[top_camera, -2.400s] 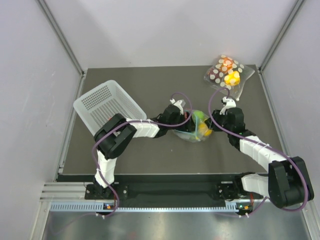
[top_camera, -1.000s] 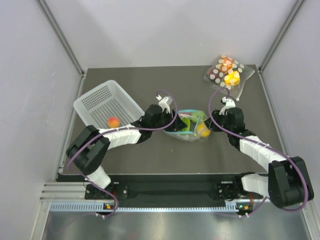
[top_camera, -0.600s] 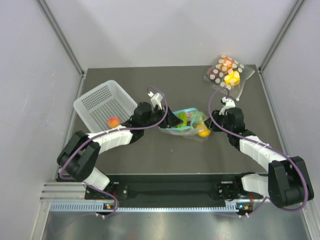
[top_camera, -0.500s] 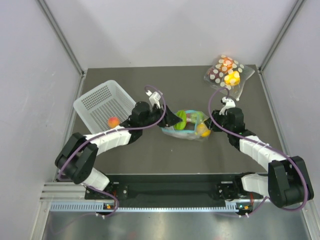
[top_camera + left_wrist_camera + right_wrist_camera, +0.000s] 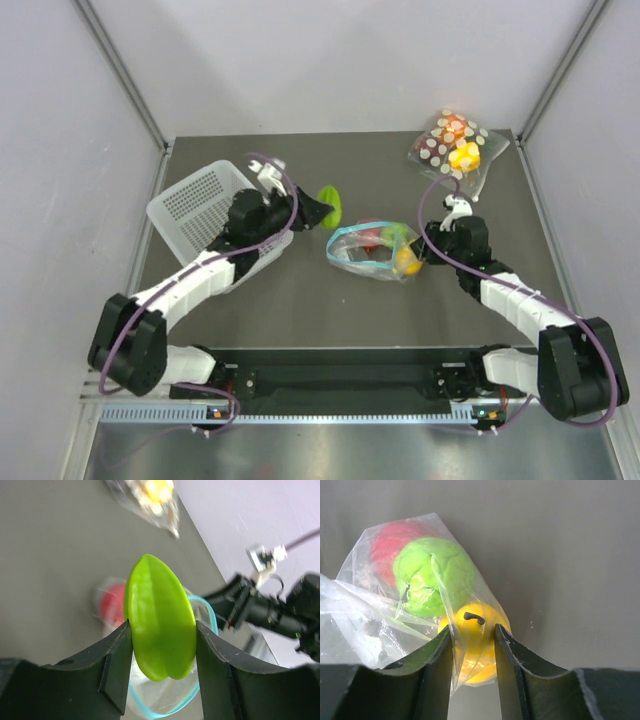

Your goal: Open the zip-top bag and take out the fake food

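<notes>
While left jaws clamp a glossy green plastic fruit [image 5: 160, 617] near the white mesh basket [image 5: 195, 200], right jaws pinch the clear teal-zip plastic bag [image 5: 355, 262], at worktop [image 5: 300, 315] centre, around its yellow fruit [image 5: 472, 647].

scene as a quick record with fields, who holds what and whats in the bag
left pincer: shut on green ridged plastic fruit, near white perforated basket
right pincer: pinching clear zip-top bag around yellow plastic fruit
bag mouth: open
in bag: yellow plastic fruit, red plastic fruit, round green plastic fruit
far right: clear polka-dot bag
</notes>
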Controlling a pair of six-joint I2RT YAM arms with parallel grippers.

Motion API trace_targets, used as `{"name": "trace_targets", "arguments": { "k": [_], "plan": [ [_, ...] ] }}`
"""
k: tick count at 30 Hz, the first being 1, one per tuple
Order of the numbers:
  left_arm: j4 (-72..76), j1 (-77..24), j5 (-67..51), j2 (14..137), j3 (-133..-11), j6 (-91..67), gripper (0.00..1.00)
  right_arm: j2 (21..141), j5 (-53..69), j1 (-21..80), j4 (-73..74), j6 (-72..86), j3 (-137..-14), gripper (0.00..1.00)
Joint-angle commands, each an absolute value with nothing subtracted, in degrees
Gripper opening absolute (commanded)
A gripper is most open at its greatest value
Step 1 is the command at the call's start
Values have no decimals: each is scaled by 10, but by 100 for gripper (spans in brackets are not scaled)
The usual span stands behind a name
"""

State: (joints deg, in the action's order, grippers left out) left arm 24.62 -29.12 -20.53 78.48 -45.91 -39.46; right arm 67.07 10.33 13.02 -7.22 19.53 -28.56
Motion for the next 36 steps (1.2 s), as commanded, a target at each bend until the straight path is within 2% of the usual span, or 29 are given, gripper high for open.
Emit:
{"name": "trace_targets", "arguments": {
  "k": [1,5,11,15,24,25,26,28,29,31,32,34,36],
  "plan": [
    [199,-247,-143,710,-483,-345,14,659,92,133,-35,180,-281,36],
    [78,-197,-68,630,-486,-281,16,660,95,133,-36,181,-281,36],
    [-61,-95,41,589,-485,-222,17,657,101,132,-34,181,-285,37],
    [-78,-28,69,591,-476,-204,16,645,101,133,-21,179,-289,37],
    [-77,34,81,647,-476,-192,18,614,98,133,-2,171,-292,38],
    [-77,35,84,648,-476,-192,20,614,98,133,-2,171,-293,38],
    [-80,35,89,648,-476,-192,33,613,97,133,-2,169,-292,38],
    [-85,36,104,649,-480,-192,45,615,97,133,-2,169,-293,38],
    [-87,37,109,648,-481,-192,60,614,98,133,-2,170,-294,38],
    [-89,37,109,648,-481,-192,66,616,99,134,-2,170,-293,38],
    [-89,37,109,648,-481,-192,78,616,99,133,-2,170,-293,38],
    [-92,37,111,649,-481,-192,91,616,99,133,-2,168,-292,39],
    [-92,38,112,649,-482,-191,92,615,100,134,-2,169,-292,39]
  ]
}}
